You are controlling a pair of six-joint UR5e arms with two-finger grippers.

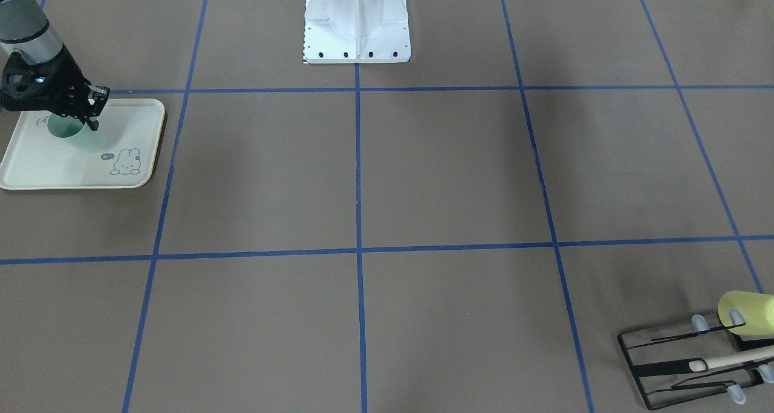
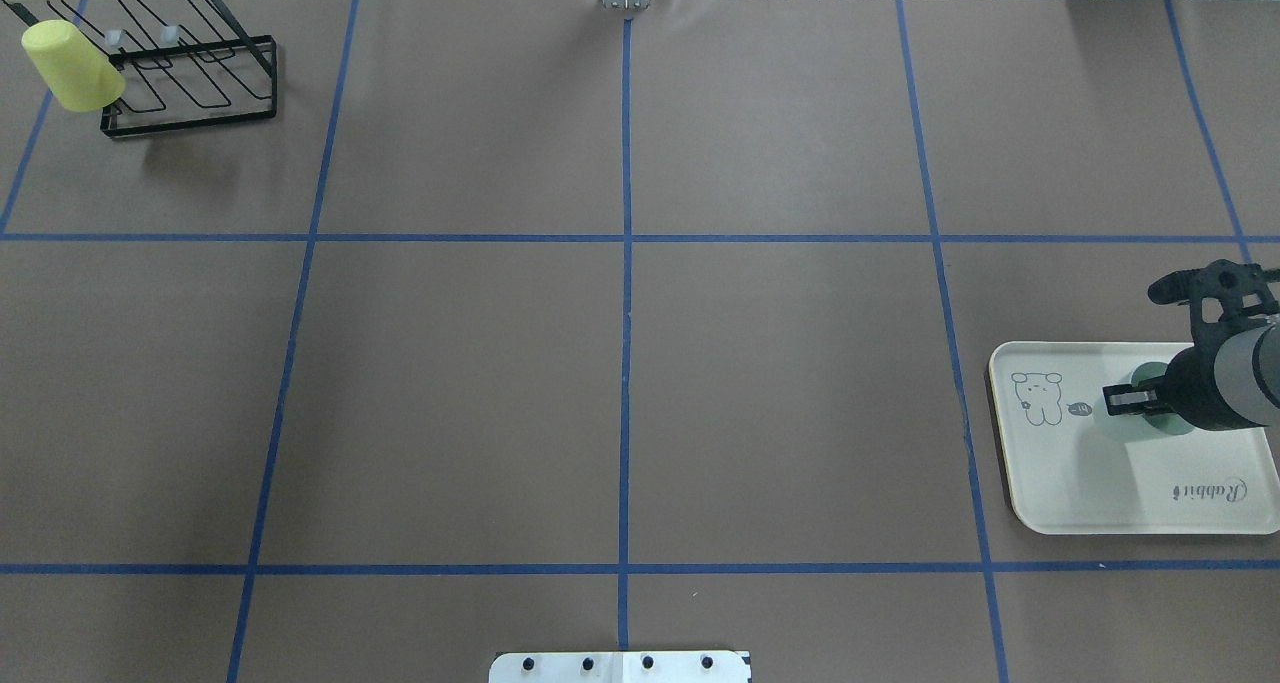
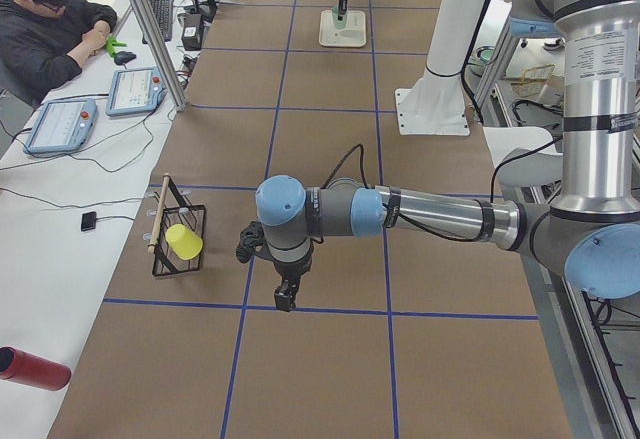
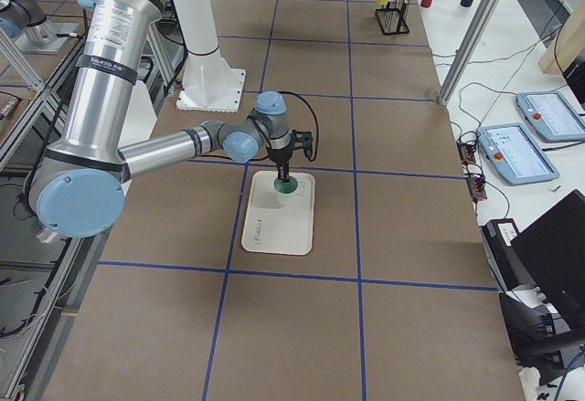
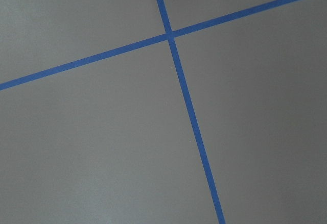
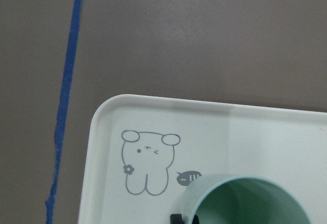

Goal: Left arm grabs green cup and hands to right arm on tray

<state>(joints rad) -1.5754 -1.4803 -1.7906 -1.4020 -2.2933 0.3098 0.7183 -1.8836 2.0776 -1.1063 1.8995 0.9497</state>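
**Green cup (image 1: 91, 139) standing on the tray (image 1: 130, 123) at the right end**

The pale mint cup is standing upright, mouth open, on the cream tray just beside the bunny drawing. The right arm (image 1: 27, 35) is reaching down over it, with the right gripper (image 1: 92, 118) pinching the cup's rim. The left arm (image 3: 430, 214) is stretching out over the table's left half, its left gripper (image 3: 286, 299) pointing down near a tape crossing.

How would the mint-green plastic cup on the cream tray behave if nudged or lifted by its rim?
The pale mint-green plastic cup looks empty and thin-walled, so probably light. Its smooth wall might slip in a rim pinch by the right gripper. Upright on the cream rabbit-print tray, a sideways nudge could tip it.
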